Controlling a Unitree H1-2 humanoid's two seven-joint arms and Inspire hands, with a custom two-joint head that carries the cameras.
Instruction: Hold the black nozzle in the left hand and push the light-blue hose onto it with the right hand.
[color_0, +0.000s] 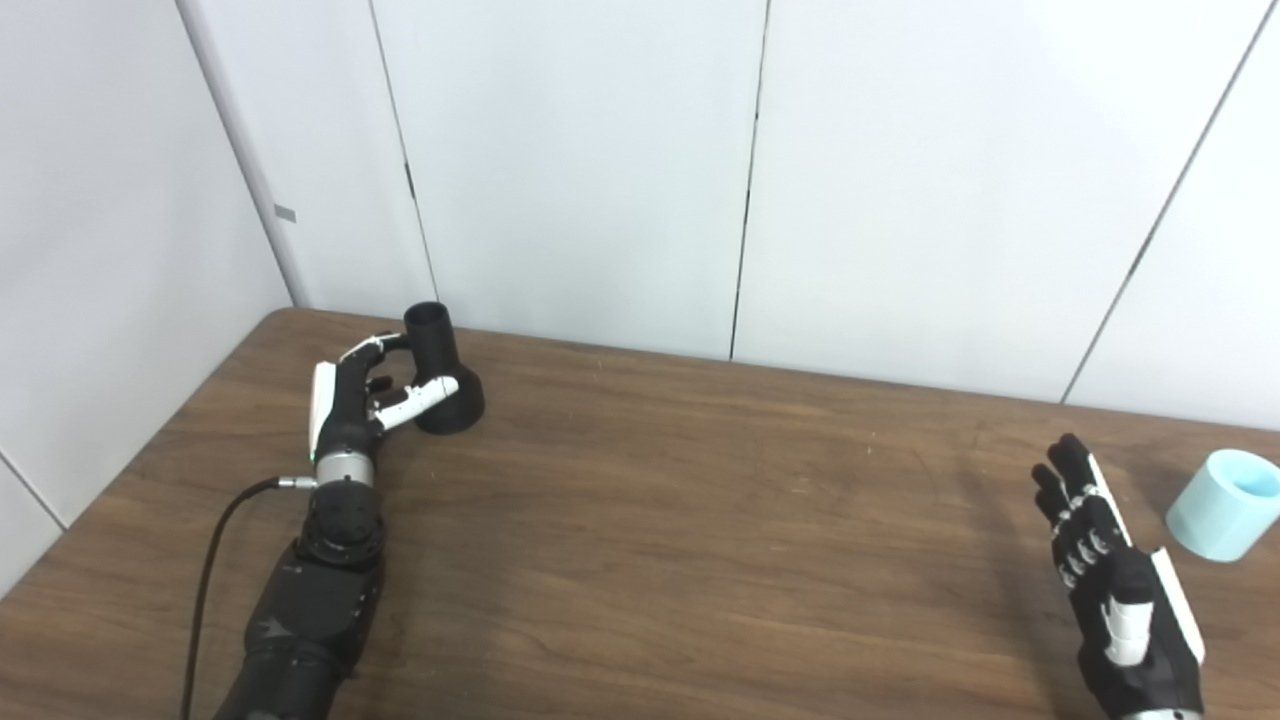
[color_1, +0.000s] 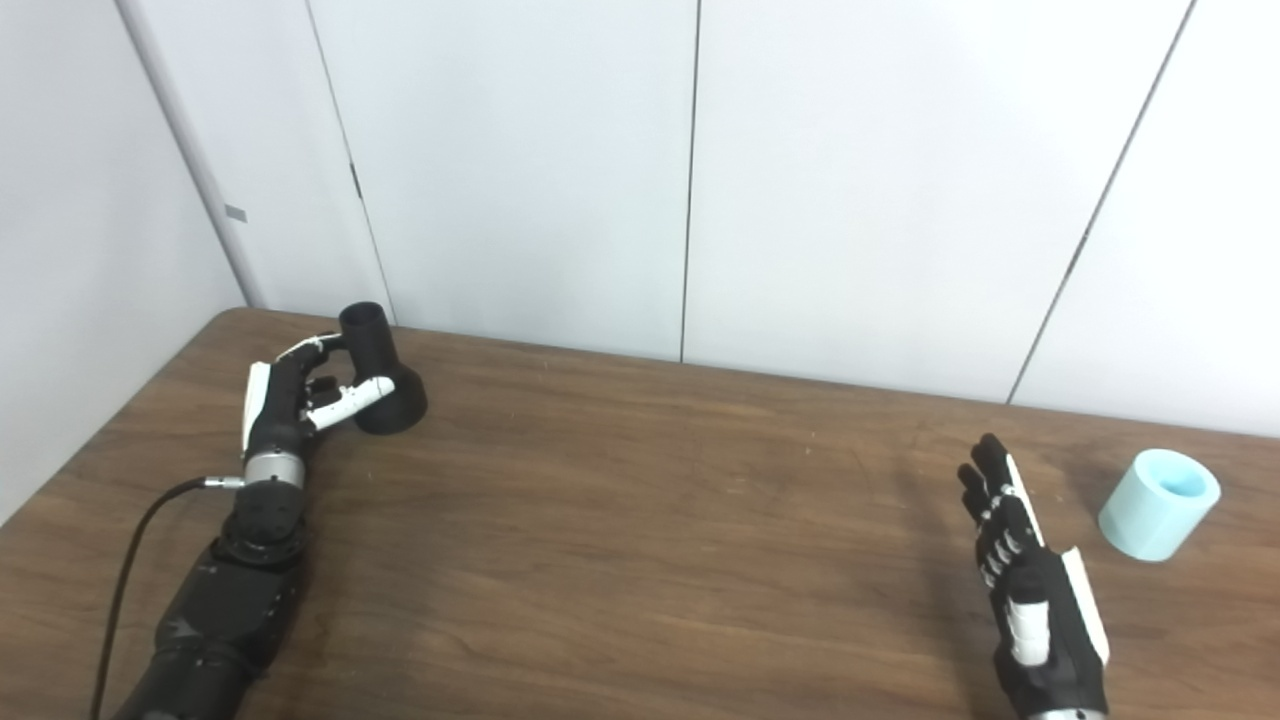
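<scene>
Two parts are kept apart: the black nozzle (color_0: 443, 372) is loosely cupped by the left hand (color_0: 362, 392) for bracing; the right hand (color_0: 1105, 560), unclenched, is held beside the light-blue hose (color_0: 1226, 503) on the counter (color_0: 700, 520).

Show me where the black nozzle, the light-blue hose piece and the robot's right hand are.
black nozzle (color_0: 447, 400): left eye view, on its flared lower body.
light-blue hose (color_0: 1220, 518): left eye view, on its outer side wall.
right hand (color_1: 1030, 590): right eye view, on the middle of the hand, fingers apart.
</scene>
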